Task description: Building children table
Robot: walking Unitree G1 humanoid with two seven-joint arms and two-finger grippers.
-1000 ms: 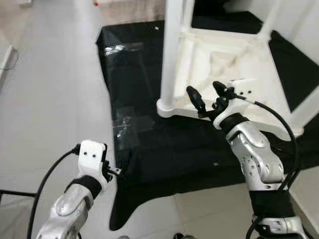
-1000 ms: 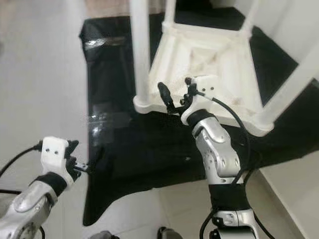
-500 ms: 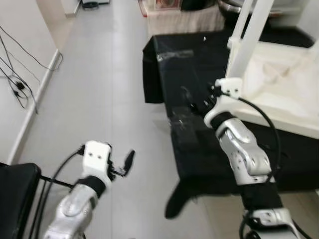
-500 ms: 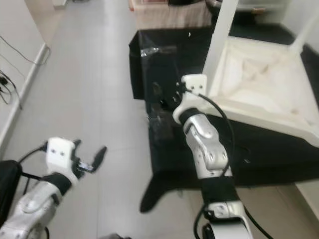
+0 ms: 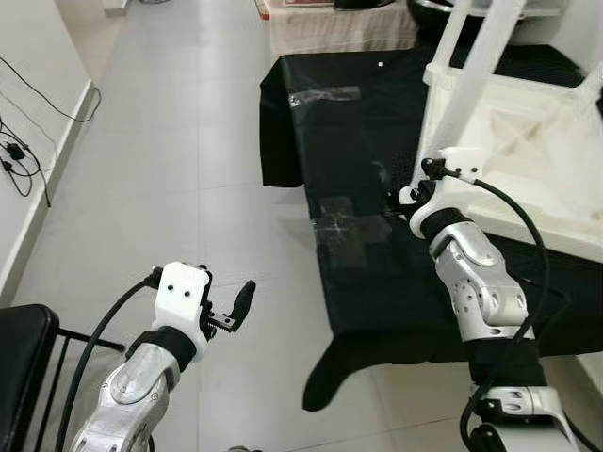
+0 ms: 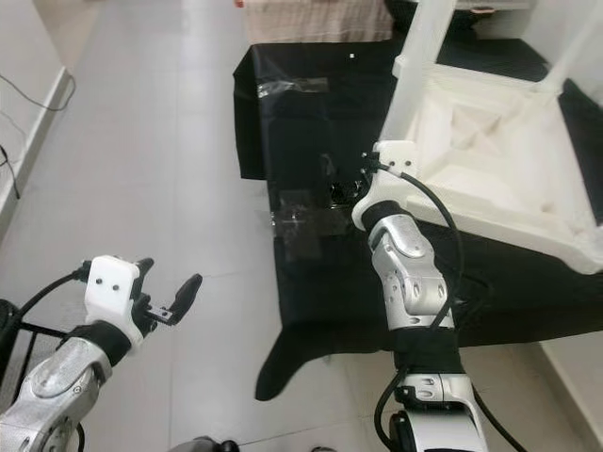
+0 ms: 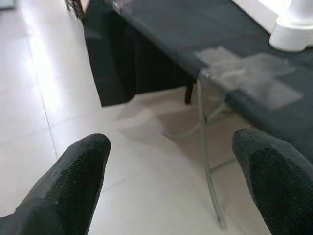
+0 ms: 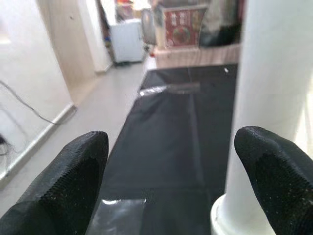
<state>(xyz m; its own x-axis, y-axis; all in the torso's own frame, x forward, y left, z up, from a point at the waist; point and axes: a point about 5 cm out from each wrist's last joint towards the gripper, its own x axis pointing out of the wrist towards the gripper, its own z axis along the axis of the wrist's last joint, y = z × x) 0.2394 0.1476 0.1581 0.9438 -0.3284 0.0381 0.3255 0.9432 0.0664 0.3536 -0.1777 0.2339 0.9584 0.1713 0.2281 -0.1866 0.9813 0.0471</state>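
table: white children's table (image 5: 528,160) upside down on black-covered bench (image 5: 358,122), my 1 o'clock
right gripper (image 8: 171,161): jaws apart, empty, beside near leg (image 8: 269,98)
left gripper (image 7: 171,171): jaws apart, idle over floor
step: I centre the leg between fingers before closing

Upturned children's table (image 5: 513,160) lies on the cloth-covered table (image 5: 367,273), at its right. Right gripper (image 8: 171,181) before one leg (image 5: 471,80); left gripper (image 7: 166,181) over the floor (image 5: 170,169), left.
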